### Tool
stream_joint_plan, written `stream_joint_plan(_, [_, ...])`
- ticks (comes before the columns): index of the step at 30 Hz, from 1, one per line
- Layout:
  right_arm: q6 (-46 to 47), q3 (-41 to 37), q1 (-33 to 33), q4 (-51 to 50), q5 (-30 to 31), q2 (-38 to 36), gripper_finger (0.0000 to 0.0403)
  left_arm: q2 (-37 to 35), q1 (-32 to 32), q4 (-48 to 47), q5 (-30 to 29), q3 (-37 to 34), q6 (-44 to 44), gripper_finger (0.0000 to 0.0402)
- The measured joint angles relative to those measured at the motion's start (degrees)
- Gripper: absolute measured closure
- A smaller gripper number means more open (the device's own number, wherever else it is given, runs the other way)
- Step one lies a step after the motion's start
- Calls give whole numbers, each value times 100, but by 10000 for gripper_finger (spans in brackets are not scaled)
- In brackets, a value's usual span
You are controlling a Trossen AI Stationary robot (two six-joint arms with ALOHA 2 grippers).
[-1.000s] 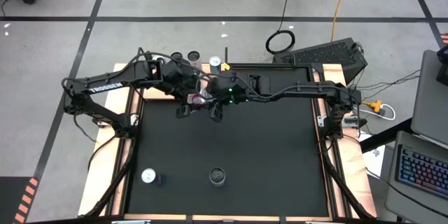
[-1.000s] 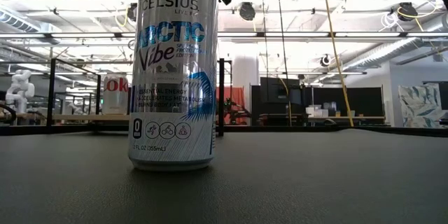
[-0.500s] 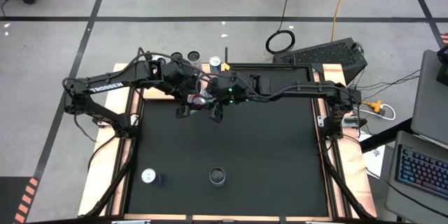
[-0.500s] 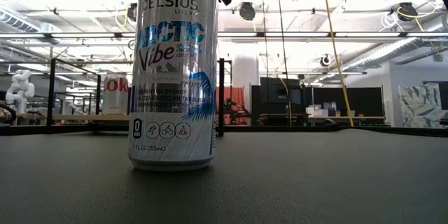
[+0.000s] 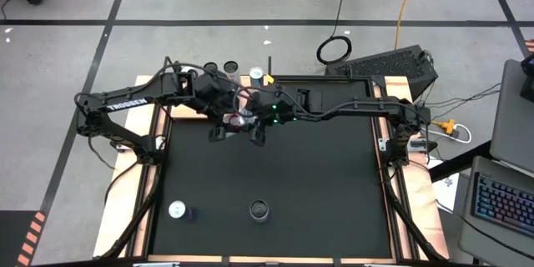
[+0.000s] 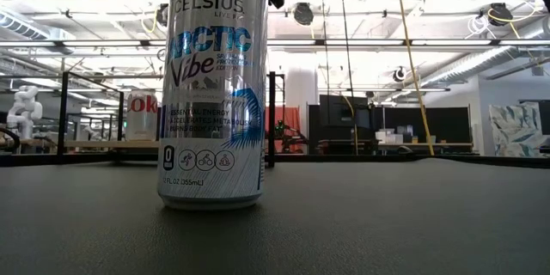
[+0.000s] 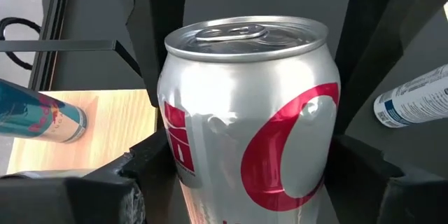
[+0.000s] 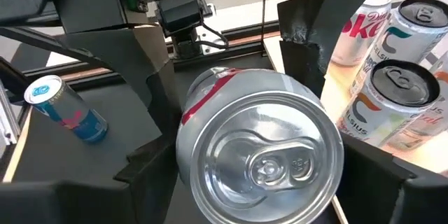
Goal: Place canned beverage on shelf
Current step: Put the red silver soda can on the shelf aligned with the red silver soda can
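Observation:
A silver can with red markings (image 7: 245,112) is between my two grippers over the far left part of the black mat (image 5: 317,175). It also shows in the right wrist view (image 8: 259,147), top toward the camera. My left gripper (image 7: 248,175) comes from the left and my right gripper (image 8: 259,175) from the right; both are shut on it. They meet in the high view (image 5: 242,120). The light-wood shelf (image 7: 105,133) lies just beyond, with several cans standing on it. The held can's bottom is hidden. My left gripper pinches the can's side wall (image 7: 175,161) between its two fingers, below the can's middle, fingers across the can. The can's top end points away from the fingers. My right gripper pinches the can's wall near its top rim (image 8: 185,161), one finger on each side, coming from the side opposite my left gripper.
On the shelf stand two Celsius cans (image 8: 392,91) and a Diet Coke can (image 8: 360,24); a blue can (image 8: 66,108) stands nearby. A Celsius can (image 6: 213,86) and another can (image 5: 177,210) stand on the mat near its front edge. Black upright rods (image 6: 271,119) edge the shelf.

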Motion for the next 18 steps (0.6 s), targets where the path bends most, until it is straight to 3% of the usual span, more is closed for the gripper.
stream_joint_plan(7, [48,20,4,46,-43,0,71,-22,-1,-311,-72,-2,104,125])
stream_joint_plan(11, [-39,20,11,44,-343,-1,69,-150,-2,-490,-105,-7,36,125])
stream_joint_plan(18, [-70,22,49,-144,-772,-132,73,-676,189,-691,-662,-7,-271,125])
